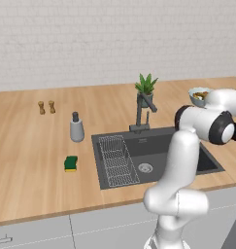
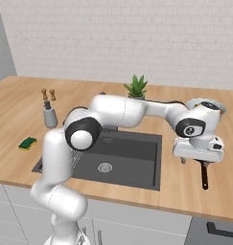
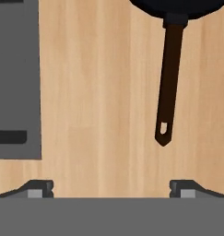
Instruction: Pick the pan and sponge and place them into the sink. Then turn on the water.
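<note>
The black pan (image 3: 178,5) lies on the wooden counter right of the sink (image 2: 130,149). Its long dark handle (image 3: 168,78) points toward my gripper (image 3: 111,189). The gripper hovers above the counter, open and empty, with the handle's end just ahead of its right fingertip (image 3: 185,187). In the right base view the hand (image 2: 198,146) covers the pan's body and only the handle (image 2: 203,176) sticks out below it. The green and yellow sponge (image 1: 71,163) rests on the counter left of the sink (image 1: 158,146), far from the gripper.
A tall dark faucet (image 1: 141,114) and a potted plant (image 1: 146,90) stand behind the sink, and a wire rack (image 1: 117,160) lies in its left part. A soap dispenser (image 1: 76,127) and two shakers (image 1: 46,107) stand at the left. A bowl of food (image 1: 199,95) sits behind the pan.
</note>
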Controlling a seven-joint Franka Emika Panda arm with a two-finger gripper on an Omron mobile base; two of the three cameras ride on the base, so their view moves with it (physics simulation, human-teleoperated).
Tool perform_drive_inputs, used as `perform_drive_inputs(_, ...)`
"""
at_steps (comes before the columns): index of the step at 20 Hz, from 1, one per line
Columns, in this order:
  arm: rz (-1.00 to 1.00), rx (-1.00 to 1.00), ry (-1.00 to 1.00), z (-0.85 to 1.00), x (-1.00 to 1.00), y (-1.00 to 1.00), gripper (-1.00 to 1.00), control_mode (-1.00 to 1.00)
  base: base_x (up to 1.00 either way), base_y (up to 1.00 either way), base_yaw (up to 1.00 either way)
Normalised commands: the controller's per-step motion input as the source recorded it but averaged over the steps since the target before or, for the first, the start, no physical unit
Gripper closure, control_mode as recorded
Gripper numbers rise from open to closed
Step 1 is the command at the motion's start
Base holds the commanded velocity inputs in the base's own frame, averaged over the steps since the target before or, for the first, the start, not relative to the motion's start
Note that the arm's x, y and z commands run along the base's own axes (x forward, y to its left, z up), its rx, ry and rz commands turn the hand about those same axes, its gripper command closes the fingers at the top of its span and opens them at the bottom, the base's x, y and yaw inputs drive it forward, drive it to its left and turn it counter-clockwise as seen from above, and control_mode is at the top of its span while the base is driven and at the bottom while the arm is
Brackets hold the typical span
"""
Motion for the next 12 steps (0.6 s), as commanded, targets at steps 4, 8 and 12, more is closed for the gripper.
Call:
perform_drive_inputs(4, 0.0, 0.0, 0.0, -0.2, 0.11, -0.23, -1.0, -1.0, 0.0, 0.0, 0.0)
perform_drive_inputs(8, 0.0, 0.0, 0.0, -0.13, 0.12, -0.01, -1.0, -1.0, 0.0, 0.0, 0.0)
perform_drive_inputs(12, 0.0, 0.0, 0.0, -0.1, 0.06, -0.03, -1.0, -1.0, 0.0, 0.0, 0.0)
